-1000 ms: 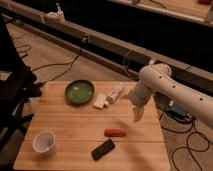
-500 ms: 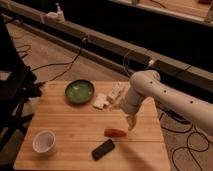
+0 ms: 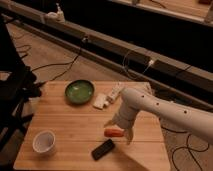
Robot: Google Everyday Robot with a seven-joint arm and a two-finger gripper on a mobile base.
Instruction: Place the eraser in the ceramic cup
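Above red-orange object (image 3: 114,133), claw (image 3: 118,130) spread; eraser (image 3: 103,149) near, on table; ceramic cup (image 3: 44,142) well apart.

Dim, warm light; the pale wooden worktop (image 3: 65,125) is brightest, the surroundings dark. The white arm's hand (image 3: 120,131), low over the worktop's right half, throws a soft shadow.

White arm (image 3: 167,114) reaches from right; gripper (image 3: 119,131) low centre, downturned, jaws seemingly spread.
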